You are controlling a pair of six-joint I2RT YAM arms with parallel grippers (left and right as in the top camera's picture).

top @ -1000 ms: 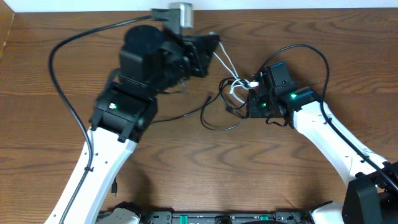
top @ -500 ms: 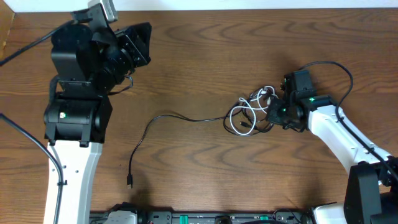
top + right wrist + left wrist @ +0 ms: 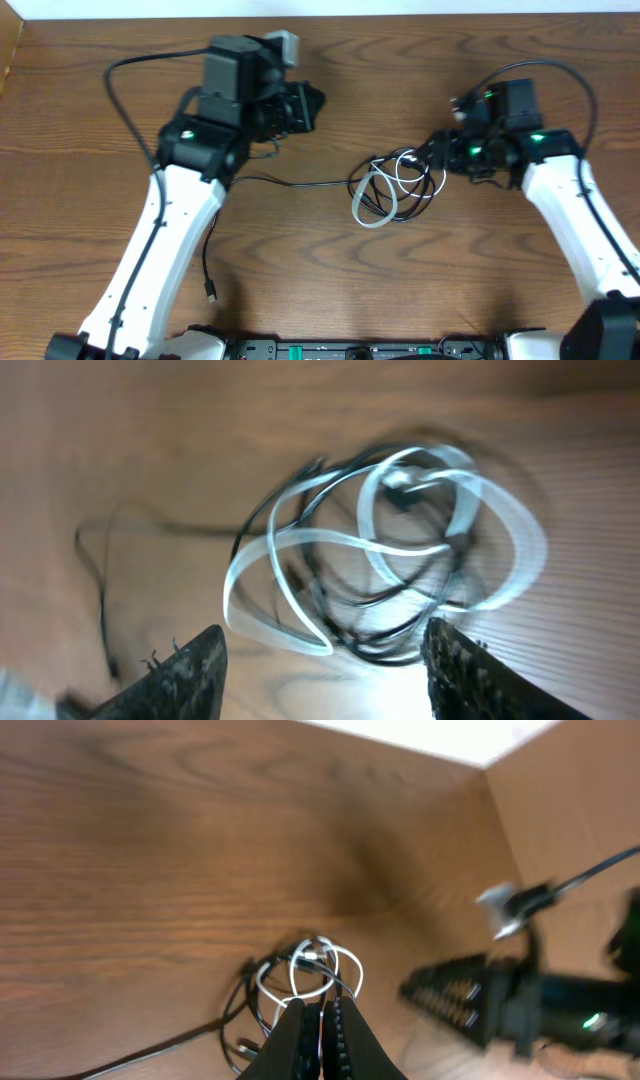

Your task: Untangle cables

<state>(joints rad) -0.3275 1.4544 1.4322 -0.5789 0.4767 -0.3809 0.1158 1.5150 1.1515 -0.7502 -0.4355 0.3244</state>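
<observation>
1. My left gripper has its fingers pressed together. A pale sliver shows in the slit, and I cannot tell whether that is cord or light. It hangs above the table, aimed at the knot.
2. My right gripper is spread wide and holds nothing. The knot lies just in front of it, framed by its fingers.
3. The cables sit right of the table's middle. The white cable is coiled in several overlapping loops. The black cable threads through them, trails left under my left arm, then bends down to a small plug near the front edge.
4. As I judge it, both cords are thin, light and limp. Their smooth round jackets should slide on each other and on the wood. A tug on one will probably drag the whole bundle unless the other is pinned.
5. The long black run left of the knot lies free and flat, so it is the easiest pinch. On the white, the outer loop at the knot's lower left stands clear of the rest. The plugs could snag in the loops, so they want gentle feeding.
6. The table is brown wood grain, matte and hard. My right wrist view is blurred, so I cannot read the crossings inside the knot.
</observation>
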